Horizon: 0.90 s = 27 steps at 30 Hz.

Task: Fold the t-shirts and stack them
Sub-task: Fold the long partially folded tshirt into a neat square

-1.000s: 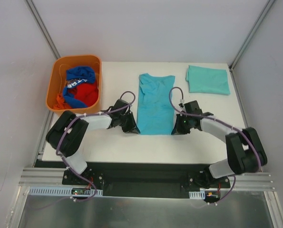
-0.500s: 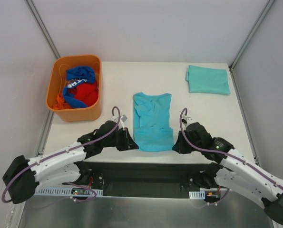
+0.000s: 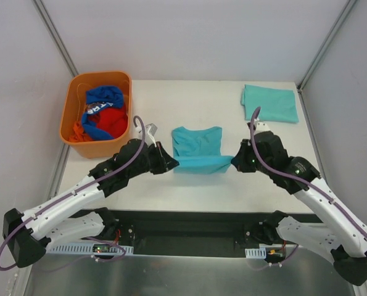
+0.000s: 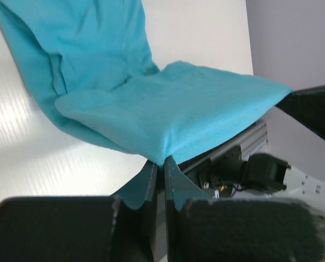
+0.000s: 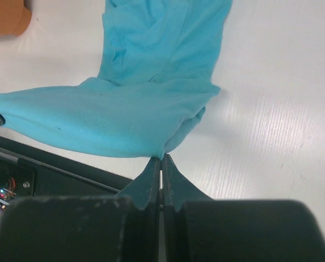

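Two hem corners are gripped: the left tool [image 3: 169, 162] pinches one, the teal t-shirt [image 3: 197, 143] spans mid-table [image 3: 171, 188] with its hem raised, and the right tool [image 3: 235, 161] pinches the other. Carry both corners level toward the collar, hem taut. The folded t-shirt [image 3: 269, 103] lies far right.

Teal t-shirt [image 3: 197, 142] mid-table, near hem raised over itself, second t-shirt [image 3: 269, 103] folded, far-right corner

- An orange bin [image 3: 71, 110] stands at the tabletop's [image 3: 171, 98] far left corner.
- Inside it: a royal-blue garment [image 3: 104, 97], a red garment [image 3: 111, 121].
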Tool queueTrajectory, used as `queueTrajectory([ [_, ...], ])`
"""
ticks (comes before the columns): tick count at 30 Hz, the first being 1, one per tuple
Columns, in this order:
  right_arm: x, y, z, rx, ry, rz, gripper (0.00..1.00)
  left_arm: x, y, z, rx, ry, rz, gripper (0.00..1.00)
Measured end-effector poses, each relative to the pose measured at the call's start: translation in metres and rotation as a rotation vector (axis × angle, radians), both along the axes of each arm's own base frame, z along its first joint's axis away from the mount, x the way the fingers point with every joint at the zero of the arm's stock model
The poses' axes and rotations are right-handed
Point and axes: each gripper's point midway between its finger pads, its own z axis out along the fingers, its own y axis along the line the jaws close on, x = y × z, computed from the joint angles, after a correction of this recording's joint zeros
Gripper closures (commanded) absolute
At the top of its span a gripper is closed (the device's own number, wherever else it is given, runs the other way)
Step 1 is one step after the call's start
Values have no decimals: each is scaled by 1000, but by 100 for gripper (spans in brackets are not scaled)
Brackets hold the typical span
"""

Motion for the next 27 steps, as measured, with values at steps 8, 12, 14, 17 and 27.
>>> queueTrajectory([
  [8, 46, 6, 1, 53, 82, -14, 99, 62, 19, 14, 28, -9, 141, 100],
  [12, 61, 11, -9, 102, 151, -3, 99, 72, 23, 7, 58, 7, 154, 100],
  [14, 66, 14, -12, 123, 175, 3, 99, 78, 24, 7, 69, 11, 159, 100],
  [17, 70, 16, -15, 142, 194, 13, 99, 87, 25, 7, 84, 12, 168, 100],
  [27, 100, 13, -23, 161, 248, -24, 99, 126, 21, -7, 134, 62, 170, 100],
])
